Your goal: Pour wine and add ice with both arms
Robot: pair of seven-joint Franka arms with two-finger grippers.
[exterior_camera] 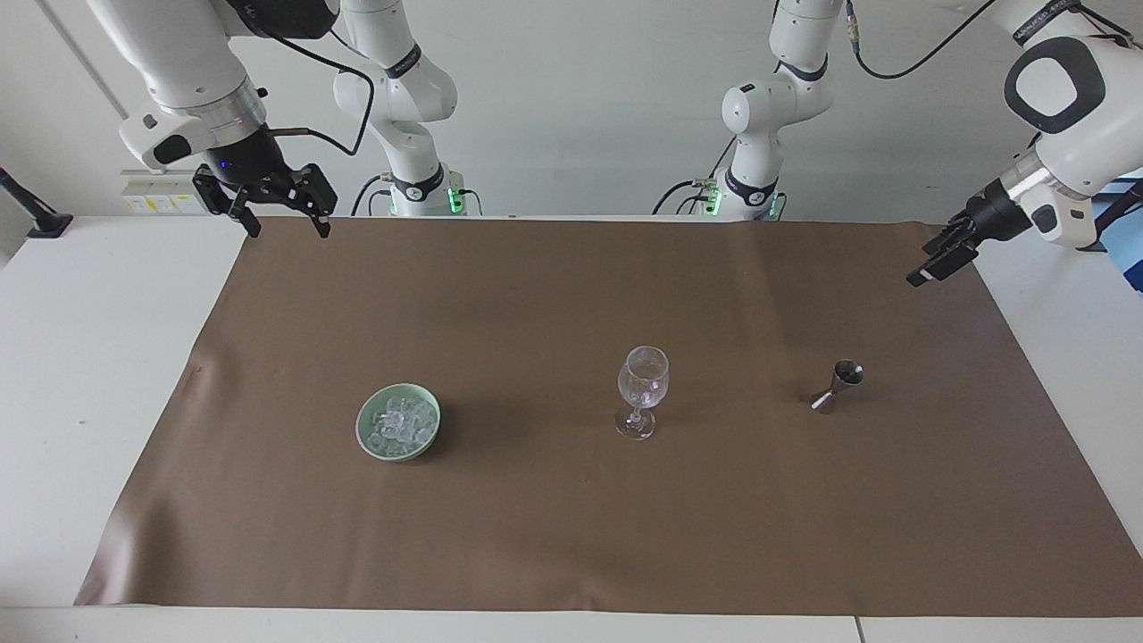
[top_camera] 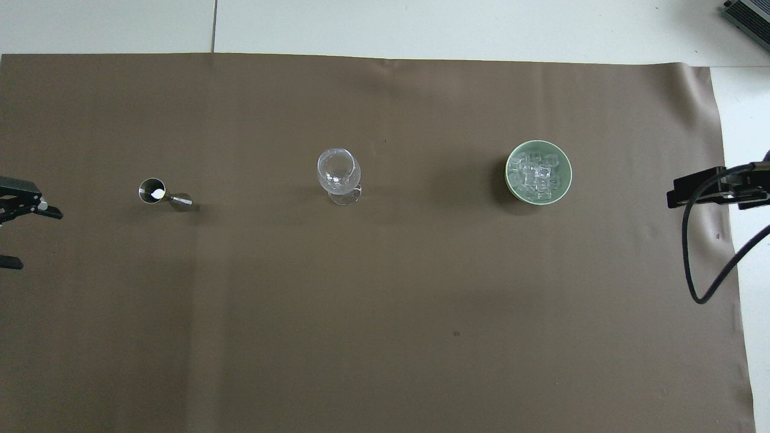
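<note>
Fig. Setup w/ both arms high, only the right one idle, seen across the table, read from the right arm's end to the left arm's. Landmark: wine glass, standing upright mid-mat.

(a) Right gripper is hanging over the mat's edge at the right arm's end, well apart from the glass, fingers spread, holding nothing; wrist is pointing down. This arm is waiting.

(b) Bowl w/ ice is sitting beside the glass toward the right arm's end, approx. level w/ it, presumably so that arm can be picking cubes w/o crossing over.

(c) Glass is sitting between the two supplies, prob. as shared target.

(d) Jigger, standing for the wine, is sitting upright beside the glass toward the left arm's end, untouched.

(e) Left gripper is hovering over the mat corner at the left arm's end, wrist slanting down toward the jigger, fingers apart and empty.

Nothing poured or added yet, by the look of it.
</note>
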